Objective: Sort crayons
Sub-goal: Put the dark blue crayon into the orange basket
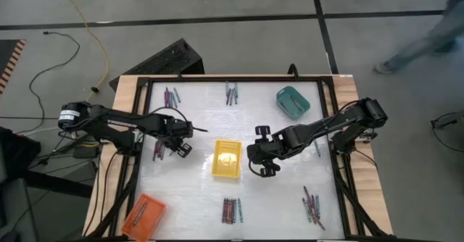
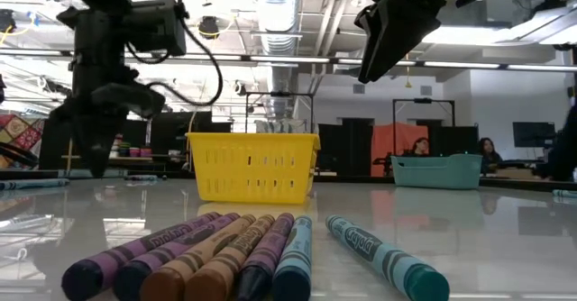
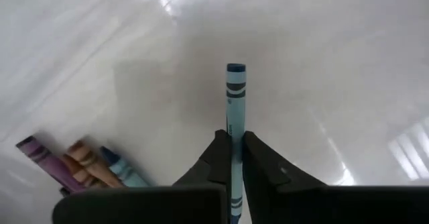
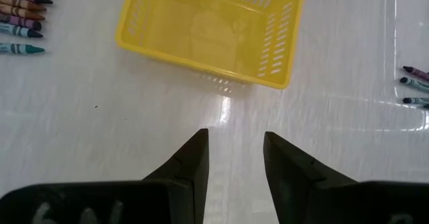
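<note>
Left gripper [image 3: 231, 158] hangs above the white surface [image 1: 196, 119] left of the yellow tray [image 1: 226, 159], jaws clamped on a blue crayon [image 3: 234, 110] (a few more crayons [image 3: 74, 165] lie below it). Right gripper [image 4: 234, 153] hovers just right of that tray, jaws apart.

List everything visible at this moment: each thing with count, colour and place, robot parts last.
Yellow basket: one, table centre, looks empty.
Teal basket: one, far right of table.
Orange basket: one, near-left corner, crayons inside.
Crayon groups: five loose clusters, purple, brown and blue; far left, far centre, left, near centre, near right.
Blue crayon: one, held in left gripper.
Left gripper: left of yellow basket, shut on blue crayon.
Right gripper: open, empty, right of yellow basket.
</note>
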Controlling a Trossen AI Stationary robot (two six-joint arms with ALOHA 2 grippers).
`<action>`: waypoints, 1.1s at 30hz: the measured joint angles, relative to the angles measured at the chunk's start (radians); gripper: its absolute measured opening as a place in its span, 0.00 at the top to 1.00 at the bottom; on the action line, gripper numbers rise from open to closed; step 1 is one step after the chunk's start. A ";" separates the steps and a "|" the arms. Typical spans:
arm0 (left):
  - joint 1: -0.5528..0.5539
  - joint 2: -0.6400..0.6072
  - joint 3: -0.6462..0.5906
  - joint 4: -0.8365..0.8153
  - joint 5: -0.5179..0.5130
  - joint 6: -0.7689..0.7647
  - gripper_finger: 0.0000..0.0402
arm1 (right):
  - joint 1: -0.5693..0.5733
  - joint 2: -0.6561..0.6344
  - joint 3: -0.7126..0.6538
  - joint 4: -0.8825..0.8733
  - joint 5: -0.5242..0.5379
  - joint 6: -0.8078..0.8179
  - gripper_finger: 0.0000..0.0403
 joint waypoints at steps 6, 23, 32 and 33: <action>-0.119 0.000 0.118 -0.121 0.005 -0.035 1.00 | 0.000 0.000 0.000 0.000 0.000 0.000 0.66; -0.712 -0.002 0.409 -0.311 -0.134 -0.654 1.00 | 0.000 0.000 0.000 0.000 -0.001 -0.024 0.66; -1.009 0.021 0.406 -0.268 -0.202 -1.097 1.00 | -0.002 0.000 0.000 0.000 -0.001 -0.034 0.66; -1.032 0.033 0.407 -0.255 -0.201 -1.124 1.00 | -0.002 0.000 0.000 0.000 0.000 -0.034 0.66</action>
